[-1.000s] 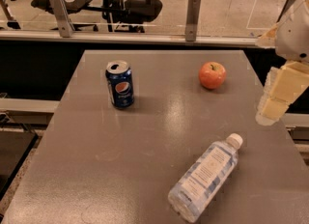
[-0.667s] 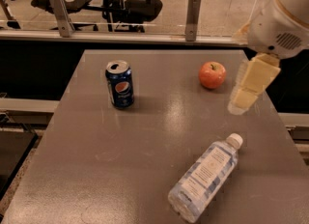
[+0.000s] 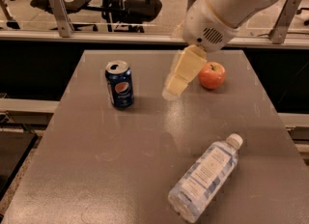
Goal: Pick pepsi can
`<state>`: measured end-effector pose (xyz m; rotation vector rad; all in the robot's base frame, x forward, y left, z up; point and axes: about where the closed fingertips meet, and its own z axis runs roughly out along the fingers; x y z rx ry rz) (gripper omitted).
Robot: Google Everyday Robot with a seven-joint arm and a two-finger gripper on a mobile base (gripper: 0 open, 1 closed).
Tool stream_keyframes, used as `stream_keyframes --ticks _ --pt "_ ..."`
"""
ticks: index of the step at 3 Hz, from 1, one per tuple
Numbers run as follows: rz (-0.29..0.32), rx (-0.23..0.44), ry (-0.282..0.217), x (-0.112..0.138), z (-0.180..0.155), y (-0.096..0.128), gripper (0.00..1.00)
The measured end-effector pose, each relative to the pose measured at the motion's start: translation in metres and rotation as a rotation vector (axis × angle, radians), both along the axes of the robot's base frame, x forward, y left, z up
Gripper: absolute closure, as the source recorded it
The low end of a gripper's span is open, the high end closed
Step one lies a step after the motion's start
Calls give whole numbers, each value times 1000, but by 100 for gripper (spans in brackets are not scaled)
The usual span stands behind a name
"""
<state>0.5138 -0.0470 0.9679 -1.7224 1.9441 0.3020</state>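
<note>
The pepsi can (image 3: 119, 84) stands upright on the grey table (image 3: 120, 170), at its far left. It is dark blue with a silver top and a round red-white-blue logo. My gripper (image 3: 175, 86) hangs from the white arm that reaches in from the upper right. It hovers above the table's far middle, to the right of the can and apart from it. It holds nothing that I can see.
A red apple (image 3: 212, 75) sits at the far right of the table, just right of the gripper. A clear plastic water bottle (image 3: 205, 183) lies on its side at the near right. A rail and office chairs stand beyond the table's far edge.
My arm and gripper have swung left, from the table's right edge, past the apple, toward the can. The can, apple and bottle have not moved.
</note>
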Motion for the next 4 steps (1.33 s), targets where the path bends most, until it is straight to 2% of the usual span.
stream_keyframes --ticks 1,2,4 --pt "54 48 11 7 -12 54 0" --pt "70 53 11 18 -34 95 0" --pt "72 35 30 44 -76 130 3"
